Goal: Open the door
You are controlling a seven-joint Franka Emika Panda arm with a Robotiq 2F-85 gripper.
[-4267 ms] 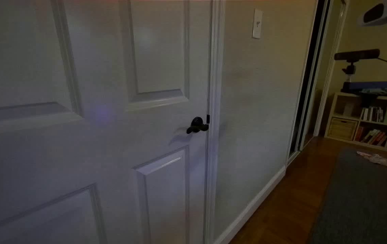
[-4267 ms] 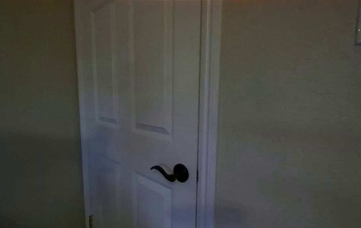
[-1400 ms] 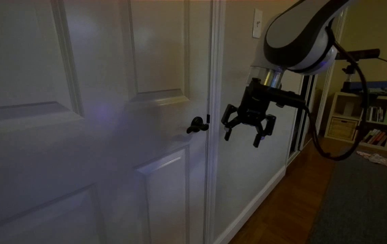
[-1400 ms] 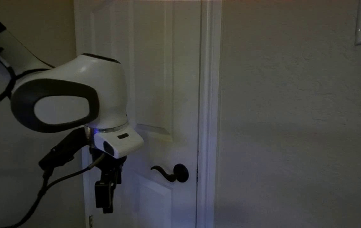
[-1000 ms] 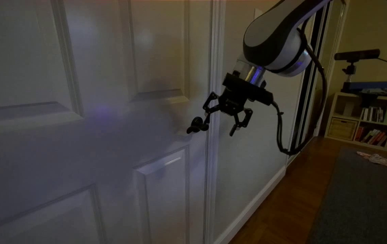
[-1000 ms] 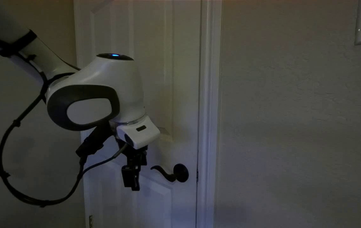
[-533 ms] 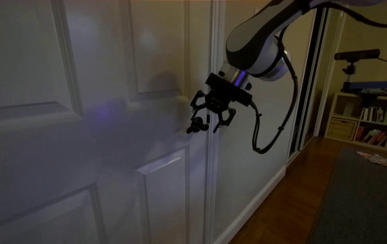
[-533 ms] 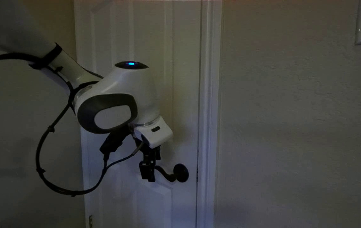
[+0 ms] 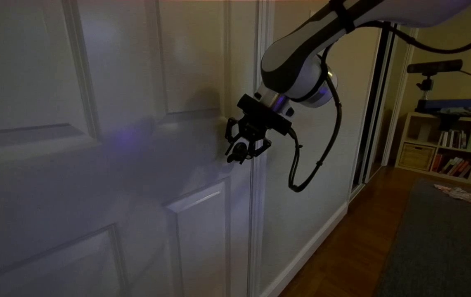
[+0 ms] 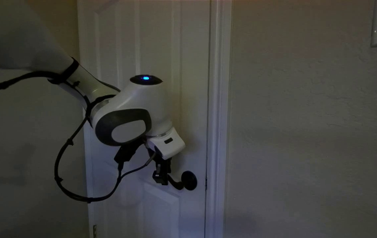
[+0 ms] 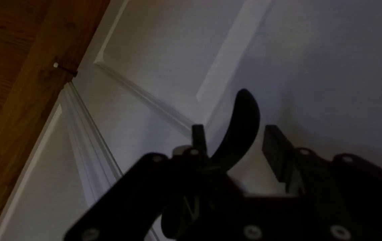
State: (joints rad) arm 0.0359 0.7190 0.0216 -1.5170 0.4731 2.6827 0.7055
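Note:
The white panelled door point(image 9: 136, 173) stands closed in its frame in both exterior views. Its dark curved lever handle point(image 10: 188, 180) sits near the frame-side edge. In the wrist view the lever point(image 11: 244, 120) rises between the two fingers of my gripper point(image 11: 234, 129). These jaws are partly closed; a gap shows between lever and right finger point(image 11: 276, 150), while the lever's lower part is lost against the dark left finger. In an exterior view the gripper point(image 10: 160, 177) covers the lever's free end, leaving the round base visible.
The door frame point(image 10: 219, 109) and plain wall point(image 9: 301, 177) border the handle side. A cable point(image 9: 295, 181) loops below the arm. Farther back are a bookshelf point(image 9: 433, 144), a camera on a stand point(image 9: 434, 67), a dark rug point(image 9: 433, 239) and a cloth point(image 9: 458, 193).
My arm has come in to the handle, and the lever now lies between the fingers. The jaws have narrowed over the last half second. The door has not moved.

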